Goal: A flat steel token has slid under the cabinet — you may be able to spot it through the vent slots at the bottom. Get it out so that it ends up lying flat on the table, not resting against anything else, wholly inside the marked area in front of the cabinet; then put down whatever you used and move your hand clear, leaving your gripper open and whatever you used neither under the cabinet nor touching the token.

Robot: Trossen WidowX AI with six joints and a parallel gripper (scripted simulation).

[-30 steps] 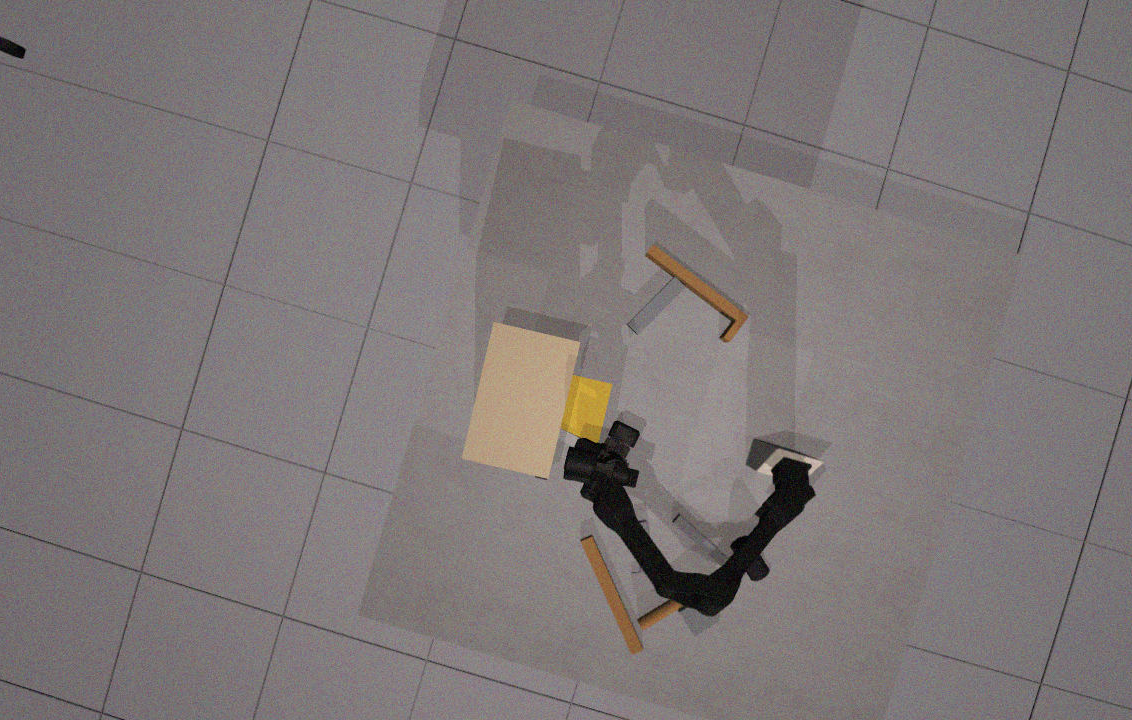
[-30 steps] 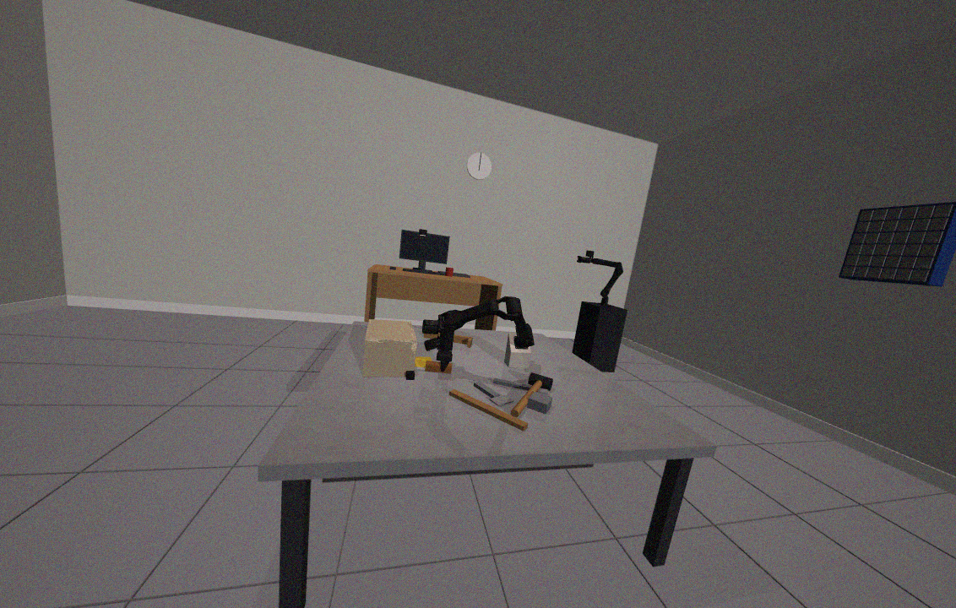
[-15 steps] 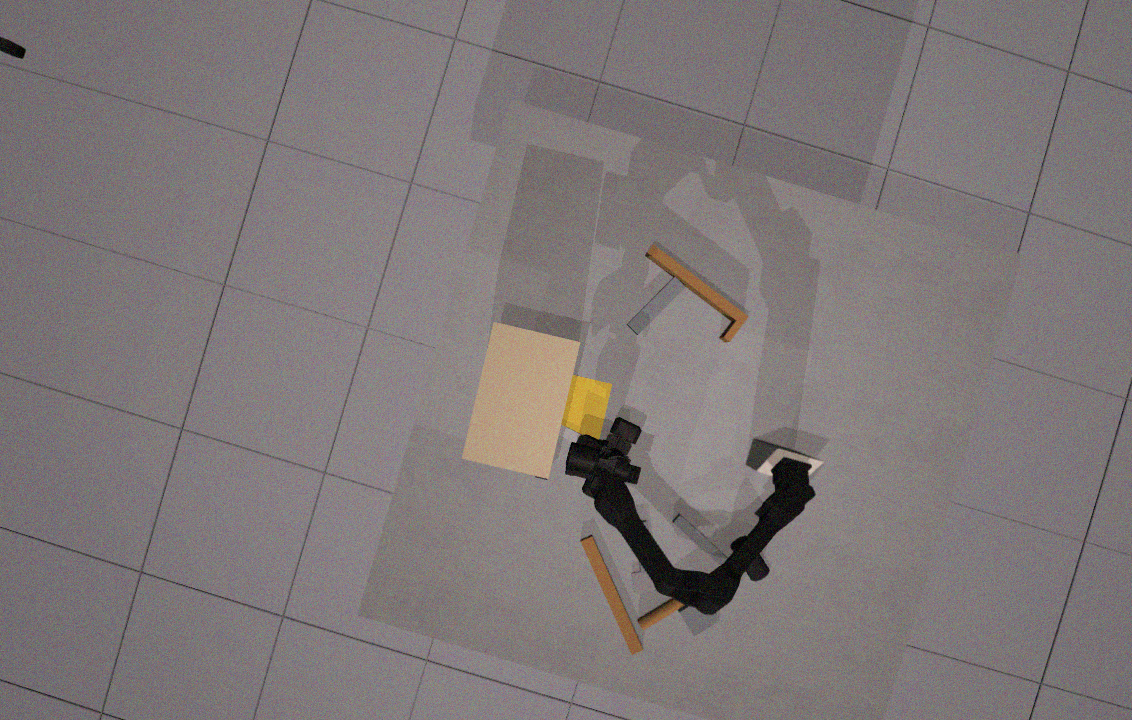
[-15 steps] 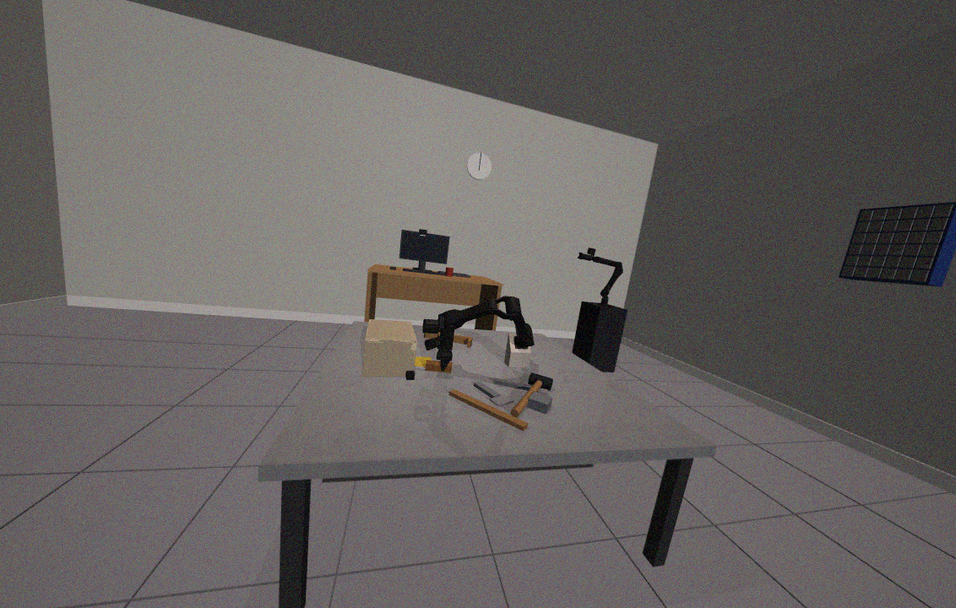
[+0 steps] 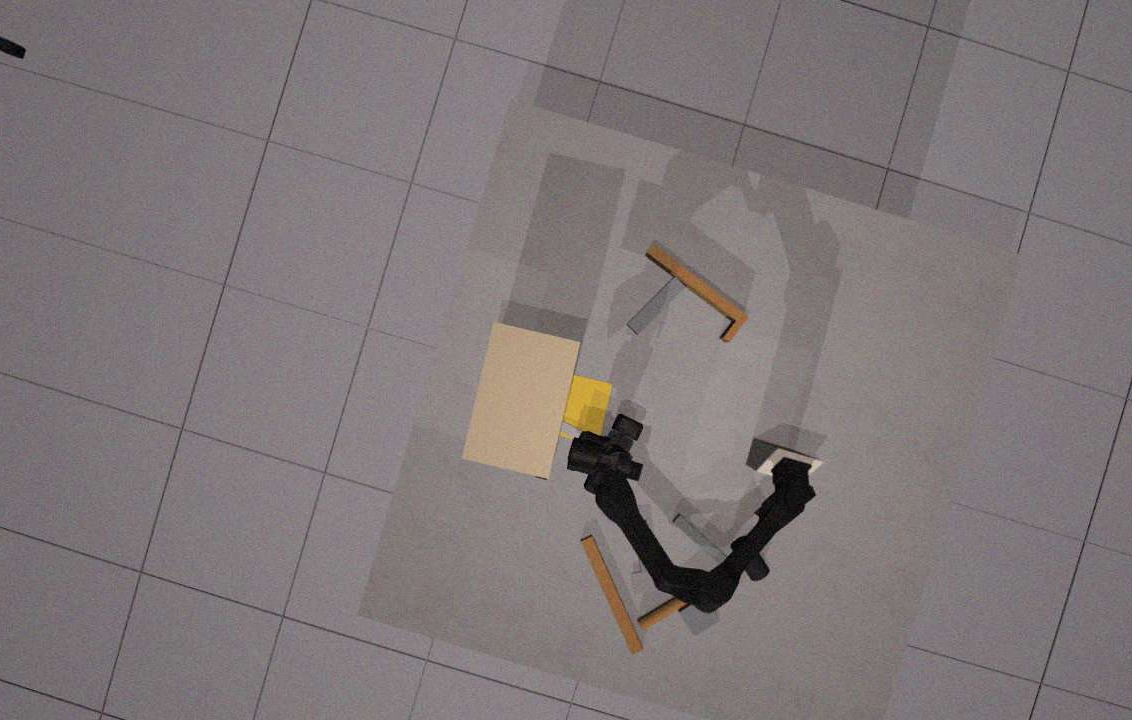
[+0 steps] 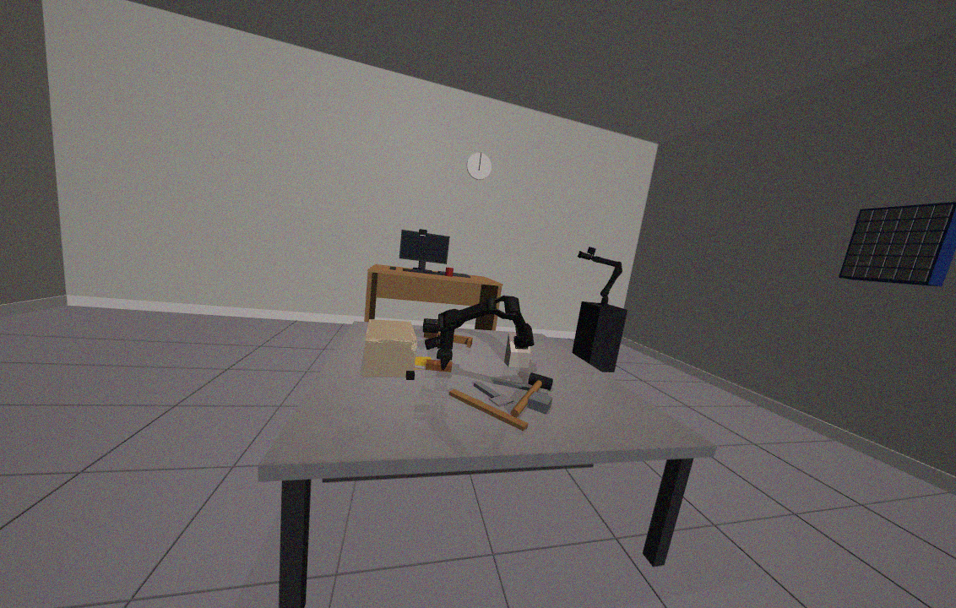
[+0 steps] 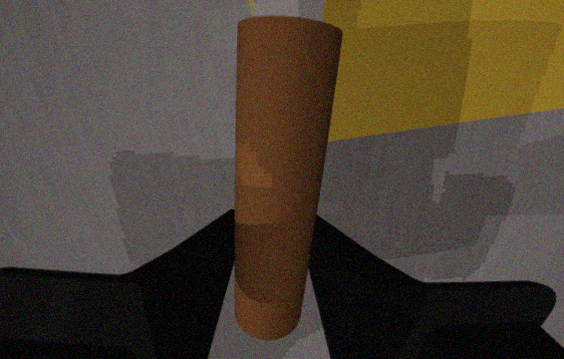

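My gripper is shut on a round wooden tool handle, low over the table beside the cabinet's front. A pale grey shaft shows past the handle's far end, pointing toward the cabinet. The shaft crosses one corner of the yellow marked area, with a yellow sliver on its other side. The rest of the marked area lies beside the tool. The tool's far end is hidden. The token is not visible in any view.
A wooden angled piece and a grey strip lie beyond the marked area. A wooden bar, a wooden-handled tool and a black cylinder lie on the opposite side, partly under the arm.
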